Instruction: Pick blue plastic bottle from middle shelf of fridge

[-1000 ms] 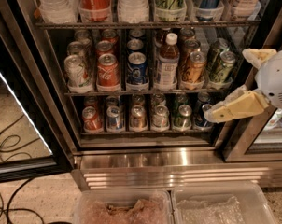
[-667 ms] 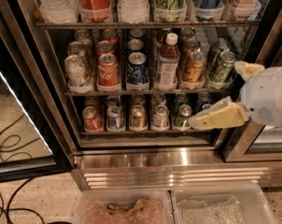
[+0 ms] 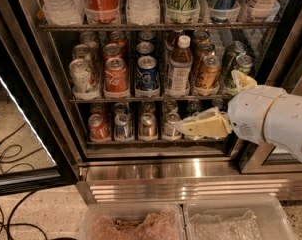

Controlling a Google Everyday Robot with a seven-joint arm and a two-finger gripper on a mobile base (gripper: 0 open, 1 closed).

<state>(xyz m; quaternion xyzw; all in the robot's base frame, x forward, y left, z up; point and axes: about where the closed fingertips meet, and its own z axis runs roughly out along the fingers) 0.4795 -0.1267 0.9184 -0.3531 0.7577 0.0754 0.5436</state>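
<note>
Standing upright on the middle shelf (image 3: 116, 100) of the fridge (image 3: 38, 79), the blue plastic bottle (image 3: 180, 66) sits at the front of its lane, white cap on and pale label facing out. A blue can (image 3: 147, 74) is just beside it on the left and a gold can (image 3: 208, 74) just beside it on the right. More cans fill the rows behind, and a red can (image 3: 116, 76) stands further left.

The tool (image 3: 201, 125) is low and to the right of the bottle, in front of the bottom shelf's cans (image 3: 146, 125). It is apart from the bottle and touches nothing on the middle shelf. It is fully open. It is plainly not gripping the bottle, which rests untouched in its tray.

My reading is that the reach is the step in hand: the arm (image 3: 276, 119) is close to the fridge from the right, but the grasp has not begun. The next move looks to call for lifting the tool to the level of the bottle's body and shifting it left until it lines up with that lane. It then needs to go far enough in to close around the bottle. The neighbours stand tight on both sides, so the approach has to be straight and narrow, or a can may get nudged.
</note>
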